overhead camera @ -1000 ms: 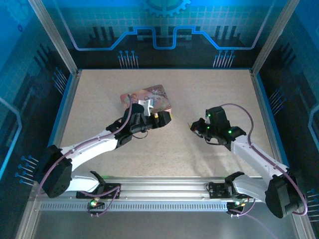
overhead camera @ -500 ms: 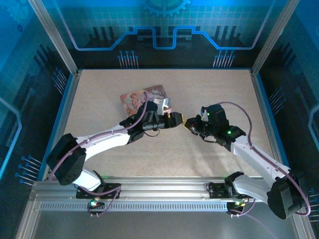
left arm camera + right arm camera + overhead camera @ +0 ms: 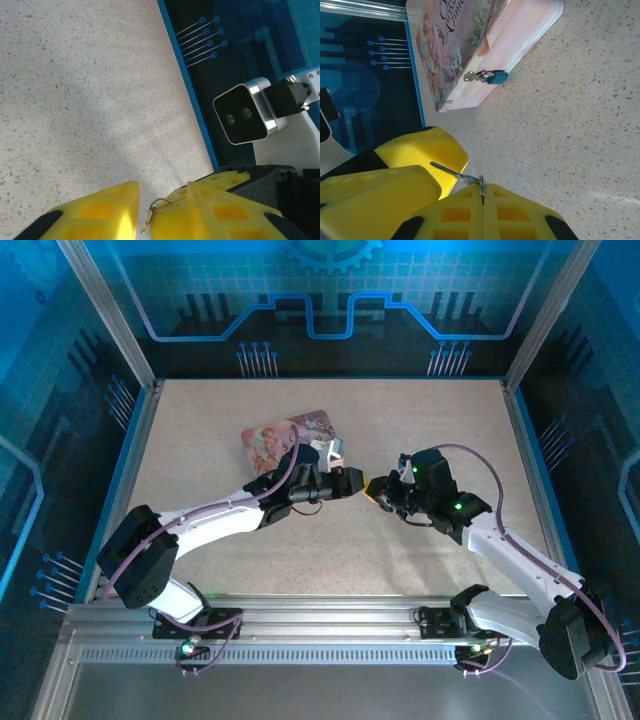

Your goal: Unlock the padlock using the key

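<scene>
Right gripper: yellow fingers pressed together, clamped on the head of the key and its ring; held above the middle of the table, slightly toward the right edge.
Left gripper: yellow fingers on either side of the key with a narrow gap between them; cannot tell whether the pads press the metal. Tip to tip with the right gripper in the top view.
Key: thin silver blade, off the table, sticking out from the seam of the right fingers and lying between the two left fingers.
Ring: thin wire loop pinched at the right fingers' seam; in the left wrist view, a small loop just above the key in the gap.
Padlock: teal-blue body with a silver shackle, hanging at the hasp on the side wall of the tin that faces the grippers; well apart from the key.
Tin: pink with an illustrated lid, flat on the table, left of the middle and nearer the far edge than the near one.
Writing: curly script on the tin's lid, cut off by the top of the right wrist view, not readable.
Table: pale and speckled, with a blue border along its edges.
</scene>
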{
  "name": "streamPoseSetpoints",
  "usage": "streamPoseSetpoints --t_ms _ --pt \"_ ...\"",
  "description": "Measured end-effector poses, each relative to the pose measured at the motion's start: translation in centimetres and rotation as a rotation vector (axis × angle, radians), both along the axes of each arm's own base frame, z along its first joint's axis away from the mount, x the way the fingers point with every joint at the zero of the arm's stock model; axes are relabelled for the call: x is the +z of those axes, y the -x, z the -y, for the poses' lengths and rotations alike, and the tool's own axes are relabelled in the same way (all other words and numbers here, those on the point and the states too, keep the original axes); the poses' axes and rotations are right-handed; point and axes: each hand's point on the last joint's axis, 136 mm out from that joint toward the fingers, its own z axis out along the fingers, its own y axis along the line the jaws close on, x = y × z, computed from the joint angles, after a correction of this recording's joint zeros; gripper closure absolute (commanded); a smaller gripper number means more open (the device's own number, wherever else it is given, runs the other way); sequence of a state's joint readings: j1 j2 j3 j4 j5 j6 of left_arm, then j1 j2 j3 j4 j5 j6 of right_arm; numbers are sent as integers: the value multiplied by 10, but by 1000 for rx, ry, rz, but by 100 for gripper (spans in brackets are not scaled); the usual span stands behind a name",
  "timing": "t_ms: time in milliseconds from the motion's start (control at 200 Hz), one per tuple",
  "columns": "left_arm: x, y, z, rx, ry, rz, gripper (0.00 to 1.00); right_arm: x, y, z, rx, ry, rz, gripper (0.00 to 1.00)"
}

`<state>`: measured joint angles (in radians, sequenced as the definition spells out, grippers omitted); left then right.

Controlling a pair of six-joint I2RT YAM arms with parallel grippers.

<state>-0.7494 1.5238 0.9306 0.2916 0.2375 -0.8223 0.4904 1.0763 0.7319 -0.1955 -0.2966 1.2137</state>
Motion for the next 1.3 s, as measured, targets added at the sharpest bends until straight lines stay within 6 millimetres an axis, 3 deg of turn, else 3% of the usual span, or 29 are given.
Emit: streamPoseSetpoints --t_ms 270,445,595,935,1145,1301 --pt "-2 -2 -2 13 -9 -3 100 3 -1 -1 0 -6 9 100" --pt "-1 -1 -4 14 -20 8 100 5 -1 -1 12 1 27 100" --pt "10 1 -9 16 -27 41 100 14 2 -4 62 1 95 88" --pt "53 2 -28 8 -60 160 100 38 3 7 149 -39 334 74" --pt "97 8 -38 -47 -85 274 100 79 -3 19 194 -101 569 69" --pt "128 21 -39 -120 -87 352 100 107 3 11 289 -168 708 65"
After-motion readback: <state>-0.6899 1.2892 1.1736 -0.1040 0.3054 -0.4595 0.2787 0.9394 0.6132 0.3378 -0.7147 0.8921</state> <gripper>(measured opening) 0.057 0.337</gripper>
